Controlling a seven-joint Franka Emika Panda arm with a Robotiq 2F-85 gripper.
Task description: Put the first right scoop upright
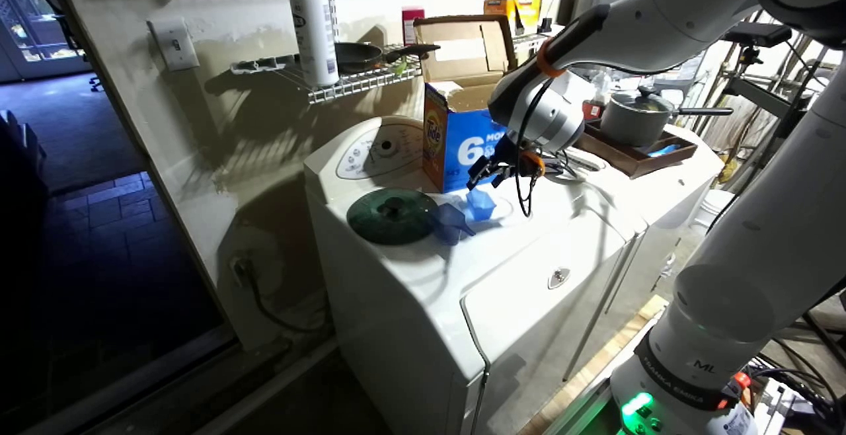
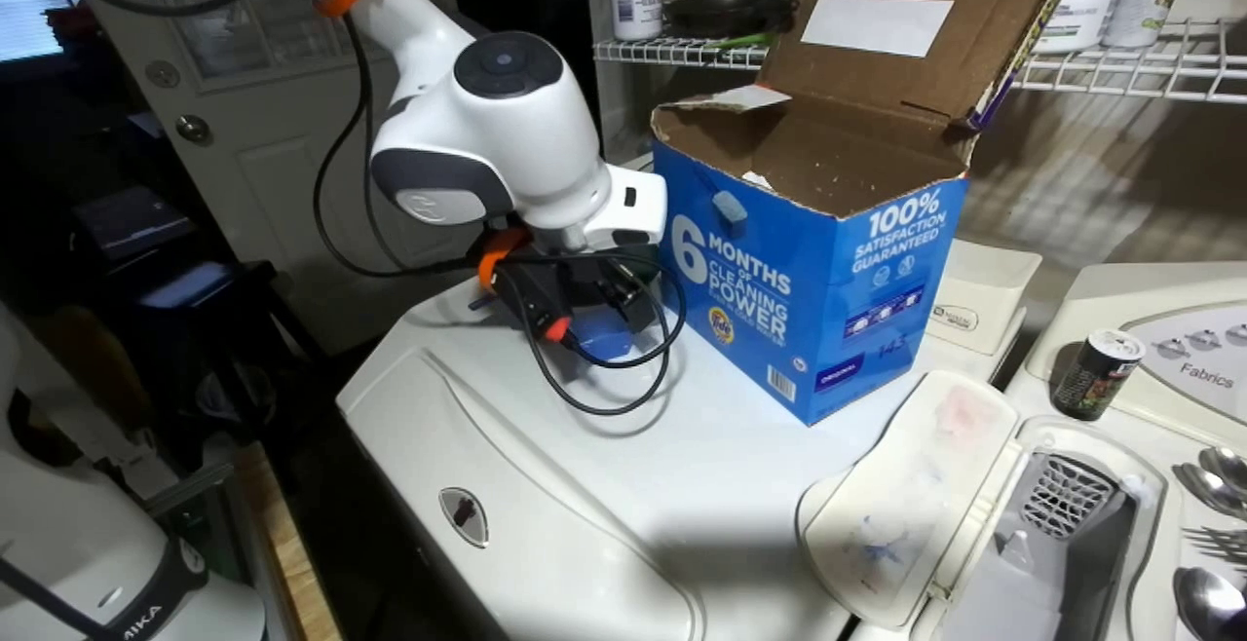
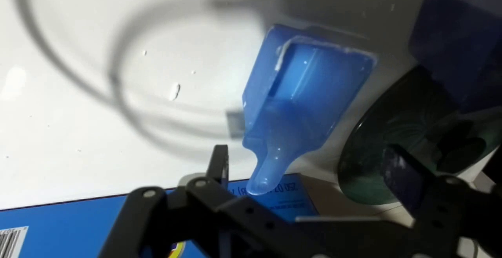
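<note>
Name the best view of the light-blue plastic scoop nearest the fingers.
Wrist view: the scoop appears large, opening and handle visible. In an exterior view it looks small; in an exterior view it is partly hidden.

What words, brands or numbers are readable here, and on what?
"Tide": blue cardboard box.
"6 MONTHS OF CLEANING POWER": box.
"100% SATISFACTION GUARANTEED": box.
"ORIGINAL": box.
"143": box.
"250 OZ": box, wrist view.
"FRANKA EMIKA": black band, white robot base.
"ML": base.
"Fabrics": pale control panel.
Too small or blurred: tall white plastic bottle, black cylindrical can.
</note>
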